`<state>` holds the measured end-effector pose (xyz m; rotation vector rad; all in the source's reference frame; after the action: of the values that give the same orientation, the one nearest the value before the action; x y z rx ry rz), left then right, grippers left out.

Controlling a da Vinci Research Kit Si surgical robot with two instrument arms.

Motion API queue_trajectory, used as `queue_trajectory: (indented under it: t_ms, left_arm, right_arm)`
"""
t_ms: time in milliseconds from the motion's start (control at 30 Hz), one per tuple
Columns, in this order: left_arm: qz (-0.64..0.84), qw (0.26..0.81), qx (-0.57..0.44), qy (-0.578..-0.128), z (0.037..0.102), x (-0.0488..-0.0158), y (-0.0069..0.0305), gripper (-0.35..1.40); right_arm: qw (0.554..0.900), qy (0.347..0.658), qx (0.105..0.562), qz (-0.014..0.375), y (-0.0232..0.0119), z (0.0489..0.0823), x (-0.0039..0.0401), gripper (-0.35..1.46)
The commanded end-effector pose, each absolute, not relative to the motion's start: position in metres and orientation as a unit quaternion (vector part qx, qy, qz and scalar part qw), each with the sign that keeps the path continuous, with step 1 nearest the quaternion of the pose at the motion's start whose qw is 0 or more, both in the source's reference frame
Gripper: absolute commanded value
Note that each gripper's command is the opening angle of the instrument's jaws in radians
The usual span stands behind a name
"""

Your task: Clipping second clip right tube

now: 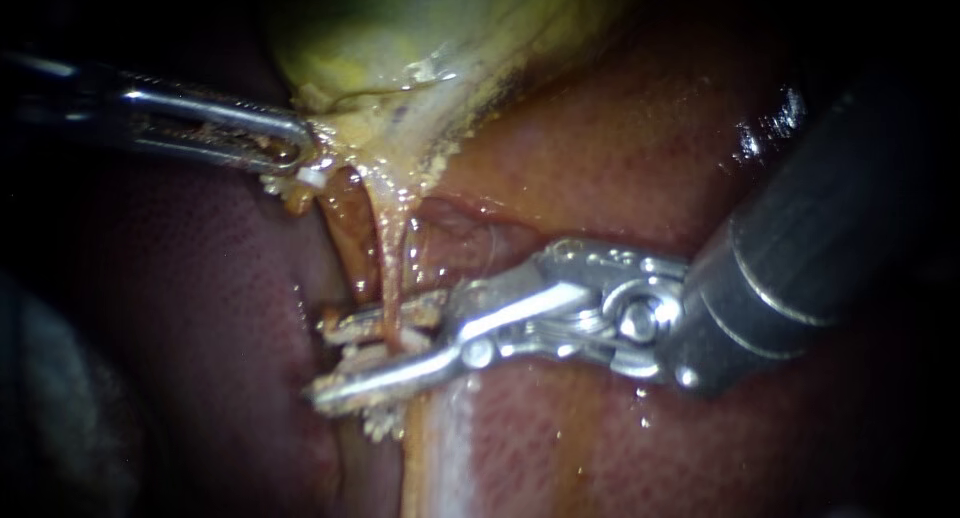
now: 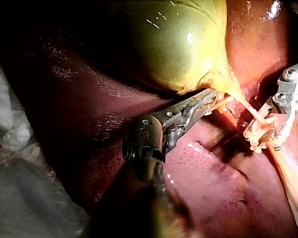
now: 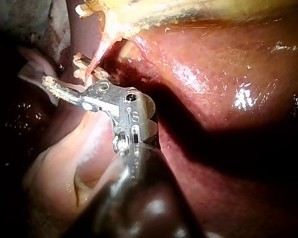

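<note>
Yellow-green, glossy gallbladder (image 1: 400,38) is lying against the dark red liver (image 1: 600,148). My left instrument (image 1: 303,156) is pinching the gallbladder's pale neck, jaws closed on it. Below the gallbladder, my right instrument (image 1: 325,363) is holding its jaws spread around the thin pale tube (image 1: 393,258).

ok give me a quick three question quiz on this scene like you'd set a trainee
1. True or false: the left instrument and the right instrument touch each other.
2. The left instrument's jaws grip: A a needle, B tissue at the neck of the gallbladder, C nothing.
3. Fill in: between the right instrument's open jaws runs a thin ____.

Key: 1 false, they are well apart. 2 B. 3 tube.
</note>
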<state>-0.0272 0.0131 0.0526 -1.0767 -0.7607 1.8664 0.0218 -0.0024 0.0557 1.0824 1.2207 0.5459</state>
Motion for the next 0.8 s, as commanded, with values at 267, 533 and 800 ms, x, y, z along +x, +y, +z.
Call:
queue_trajectory:
  t_ms: [267, 533, 800]
  left_arm:
    - [0.743, 0.415, -0.429, -0.303, 0.0526, -0.0271, 0.0131, -0.35]
    - [0.743, 0.415, -0.429, -0.303, 0.0526, -0.0271, 0.0131, -0.35]
    - [0.743, 0.415, -0.429, -0.303, 0.0526, -0.0271, 0.0131, -0.35]
  right_arm:
    - [0.645, 0.539, 0.493, 0.223, -0.0029, 0.0546, 0.0221, 0.41]
    - [0.639, 0.528, 0.506, 0.236, -0.0020, 0.0548, 0.0218, 0.10]
    - [0.631, 0.512, 0.518, 0.267, -0.0018, 0.0548, 0.0216, -0.28]
